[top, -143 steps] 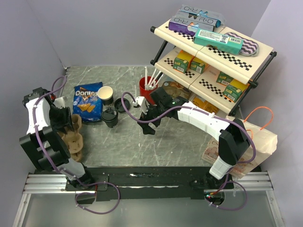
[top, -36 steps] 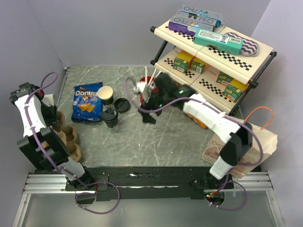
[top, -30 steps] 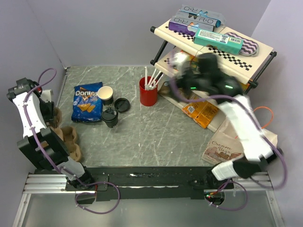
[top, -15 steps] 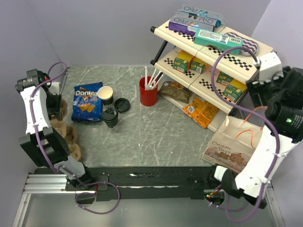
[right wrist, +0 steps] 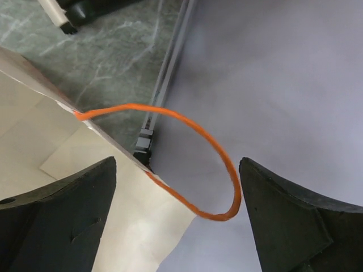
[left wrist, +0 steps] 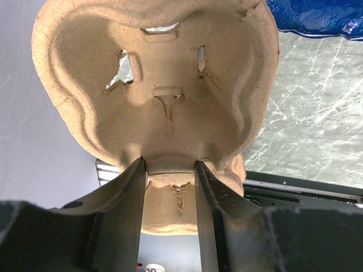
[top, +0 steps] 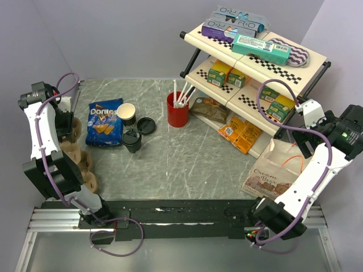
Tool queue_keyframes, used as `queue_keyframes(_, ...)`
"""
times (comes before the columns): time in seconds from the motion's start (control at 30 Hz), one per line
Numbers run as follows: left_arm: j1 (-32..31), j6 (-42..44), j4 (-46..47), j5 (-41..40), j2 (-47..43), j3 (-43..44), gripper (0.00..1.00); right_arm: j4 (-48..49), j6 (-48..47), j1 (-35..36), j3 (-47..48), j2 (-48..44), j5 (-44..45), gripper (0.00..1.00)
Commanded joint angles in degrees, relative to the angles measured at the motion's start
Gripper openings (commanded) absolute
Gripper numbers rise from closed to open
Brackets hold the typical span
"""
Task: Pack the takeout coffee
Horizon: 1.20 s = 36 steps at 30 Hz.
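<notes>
The takeout coffee cup (top: 126, 113) stands open on the table, cream inside with a dark sleeve, and its round black lid (top: 146, 125) lies just right of it. A second dark cup with a lid on (top: 131, 141) stands in front. My left gripper (top: 67, 127) is shut on a brown pulp cup carrier (top: 79, 161) by the left wall; in the left wrist view the gripper (left wrist: 170, 164) pinches the carrier's (left wrist: 159, 73) edge. My right gripper (top: 303, 141) is open over the paper bag (top: 283, 170). In the right wrist view the gripper (right wrist: 178, 170) straddles the bag's orange handle (right wrist: 215, 147) without touching it.
A red cup with white straws (top: 177, 109) stands mid-table, and a blue Doritos bag (top: 104, 122) lies left of the cups. A three-tier shelf (top: 255, 62) with boxes fills the back right, with snack packets (top: 241, 133) on the bottom tier. Grey walls close in on the left and right.
My right arm has swung from beside the red cup to the far right, over the paper bag. My left arm has pulled back to the left wall with the carrier, now hanging tilted.
</notes>
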Motion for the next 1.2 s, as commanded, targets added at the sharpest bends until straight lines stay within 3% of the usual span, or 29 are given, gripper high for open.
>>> queue_keyframes(0.0, -0.2, -0.8, -1.7, -0.2, 0.0, 0.5, 0.01, -8.5, -9.0, -1.7, -3.0, 1.7, -1.8, 0.94)
queue_keyframes(0.27, -1.3, -0.7, -1.8, -2.0, 0.4, 1.8, 0.01, -11.8, -20.5, -4.5, -9.5, 1.1, -2.5, 0.90)
queue_keyframes(0.53, -3.5, 0.4, -1.8, -2.6, -0.1, 3.5, 0.01, -12.8, -24.6, -7.0, -11.3, -1.6, -0.6, 0.76)
queue_keyframes(0.63, -4.2, 0.2, -1.8, -3.0, -0.1, 4.1, 0.01, -12.9, -28.3, -7.2, -13.4, -4.9, 1.8, 0.53)
queue_keyframes(0.67, -4.4, 0.0, -1.8, -3.2, -0.1, 3.9, 0.01, -12.8, -31.3, -7.2, -15.8, -6.1, 2.2, 0.38)
queue_keyframes(0.77, -4.4, -0.7, -1.8, -3.6, -0.5, 3.1, 0.01, -13.0, -35.4, -7.0, -18.8, -10.8, 0.7, 0.18)
queue_keyframes(0.87, -4.5, -0.9, -1.8, -2.7, -1.0, 2.3, 0.01, -13.1, -31.8, -5.7, -15.8, -10.3, -5.5, 0.11)
queue_keyframes(0.97, -5.4, -1.2, -1.8, -3.0, -0.9, 2.2, 0.01, -13.1, -28.2, 0.9, -14.0, -10.1, -9.7, 0.03)
queue_keyframes(1.0, -5.6, -1.0, -1.8, -3.2, -0.9, 2.3, 0.01, -13.1, -27.3, 6.8, -14.2, -11.3, -9.8, 0.00)
queue_keyframes(1.17, -6.1, -0.3, -1.8, -4.2, -0.4, 3.1, 0.01, -12.9, -21.0, 25.9, -18.7, -19.1, -12.5, 0.00)
